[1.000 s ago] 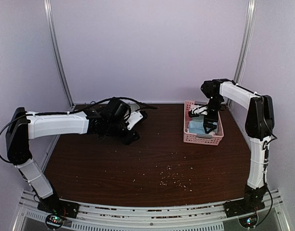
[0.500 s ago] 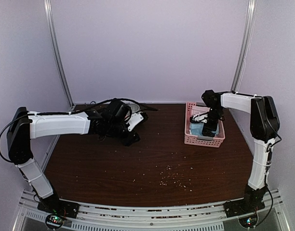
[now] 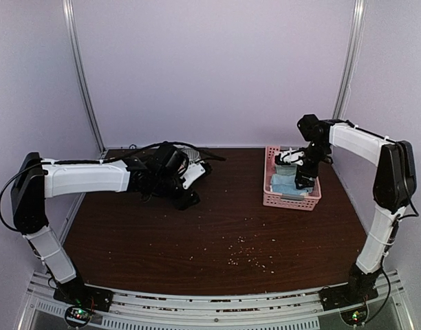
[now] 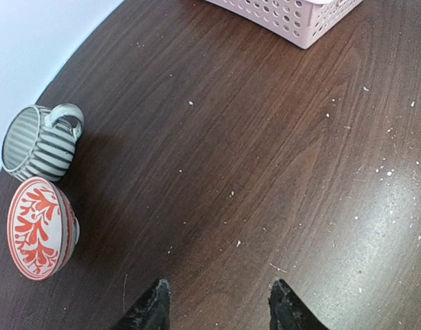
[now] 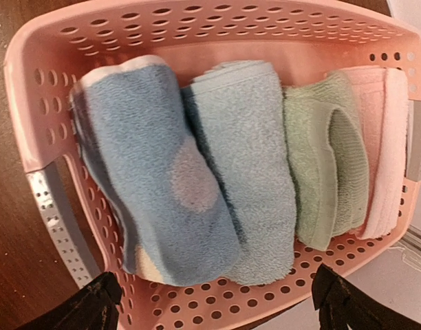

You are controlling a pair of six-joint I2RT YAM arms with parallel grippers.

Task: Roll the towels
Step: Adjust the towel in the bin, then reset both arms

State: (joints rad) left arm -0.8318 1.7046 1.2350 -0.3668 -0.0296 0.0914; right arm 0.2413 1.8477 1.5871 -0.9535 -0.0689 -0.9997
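Towels (image 5: 217, 172) in the basket (image 5: 197, 27) lie under the right gripper (image 5: 217, 299)

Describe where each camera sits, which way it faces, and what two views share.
Top external: high behind the bases, looking down across the table; left arm and right arm show.
Left wrist: rides the left arm, facing down at a striped mug and red-patterned bowl; left gripper tips at the bottom.
Right wrist: straight above the pink basket of towels; right gripper tips at the bottom corners.
Shared: the pink basket's corner also shows in left wrist.
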